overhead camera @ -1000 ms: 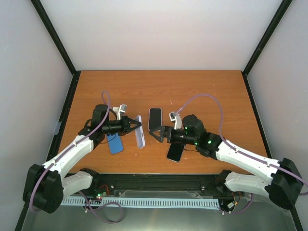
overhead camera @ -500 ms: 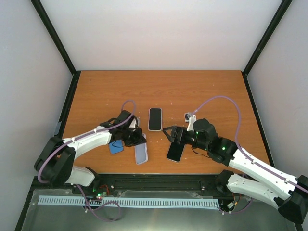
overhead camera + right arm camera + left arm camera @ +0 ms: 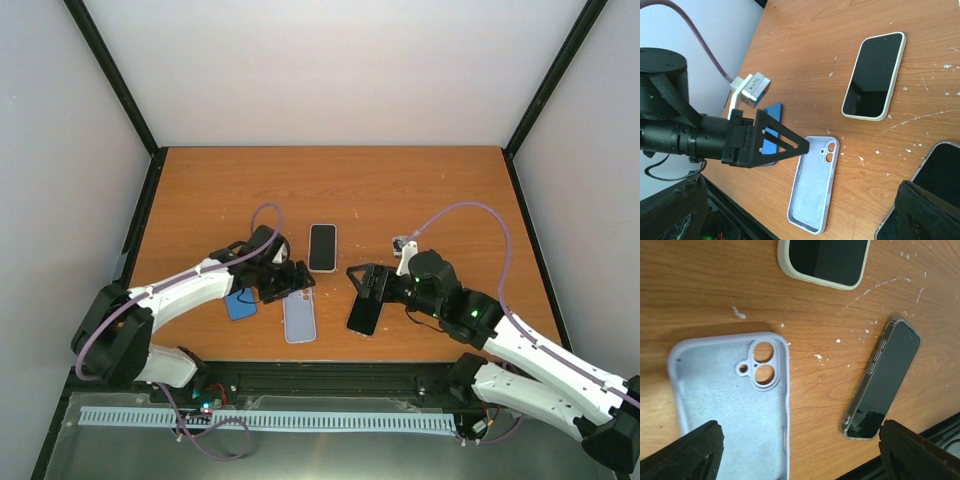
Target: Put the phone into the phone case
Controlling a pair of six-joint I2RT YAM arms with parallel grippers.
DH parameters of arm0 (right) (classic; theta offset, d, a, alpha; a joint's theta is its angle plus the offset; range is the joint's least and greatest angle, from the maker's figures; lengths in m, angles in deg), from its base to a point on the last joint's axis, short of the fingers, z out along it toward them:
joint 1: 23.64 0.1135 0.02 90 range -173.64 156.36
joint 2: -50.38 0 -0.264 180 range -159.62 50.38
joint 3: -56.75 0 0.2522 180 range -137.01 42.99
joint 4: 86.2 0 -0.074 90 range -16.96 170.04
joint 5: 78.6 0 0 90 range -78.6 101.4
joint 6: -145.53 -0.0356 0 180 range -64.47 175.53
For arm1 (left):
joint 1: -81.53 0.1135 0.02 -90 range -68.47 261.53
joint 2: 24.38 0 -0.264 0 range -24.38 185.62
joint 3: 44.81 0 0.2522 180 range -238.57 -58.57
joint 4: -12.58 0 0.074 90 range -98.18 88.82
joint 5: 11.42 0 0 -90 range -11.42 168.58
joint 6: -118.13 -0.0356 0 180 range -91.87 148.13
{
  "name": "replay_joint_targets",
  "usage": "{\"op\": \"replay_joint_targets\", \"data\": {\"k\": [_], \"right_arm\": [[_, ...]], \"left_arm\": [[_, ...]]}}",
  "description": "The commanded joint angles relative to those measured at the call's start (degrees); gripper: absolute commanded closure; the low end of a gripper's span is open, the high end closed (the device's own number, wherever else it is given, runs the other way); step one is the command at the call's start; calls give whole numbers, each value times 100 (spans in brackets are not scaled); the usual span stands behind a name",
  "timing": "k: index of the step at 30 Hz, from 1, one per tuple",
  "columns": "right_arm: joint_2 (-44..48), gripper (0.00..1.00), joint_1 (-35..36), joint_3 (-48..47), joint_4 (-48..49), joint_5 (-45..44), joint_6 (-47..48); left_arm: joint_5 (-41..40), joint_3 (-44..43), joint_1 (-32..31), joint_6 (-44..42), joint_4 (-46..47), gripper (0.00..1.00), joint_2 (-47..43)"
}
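Where the lavender phone case (image 3: 299, 318) lies flat on the surface (image 3: 400, 190) near the front edge, its hollow faces up and holds nothing, with the camera cut-out at the far end. Over that far end sits the left tool (image 3: 298, 283), fingers spread and pinching nothing. Beside the case's right side, apart from it, lies the dark phone (image 3: 364, 314), screen up inside a clear rim. At this phone's far end is the right tool (image 3: 360, 283), likewise spread wide and empty. A cream-rimmed phone (image 3: 321, 247) lies farther back, and a blue case (image 3: 238, 304) lies under the left arm.
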Motion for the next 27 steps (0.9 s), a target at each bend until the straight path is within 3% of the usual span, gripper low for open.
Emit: {"op": "replay_joint_targets", "data": {"k": [1,3,17,27], "right_arm": [[103,0,-40,-39,-165,-197,48],[98,0,-40,-62,-199,-215,47],[-6,0,-40,-44,-288,-335,1],[-73,0,-40,-30,-326,-429,-14]], "left_arm": [[-682,-218,83,23,-590,8,-300],[-774,-190,271,-10,-780,1,-368],[-2682,-62,1276,31,-2145,1,-505],[-2368,217,1715,-275,-1676,3,-103]]}}
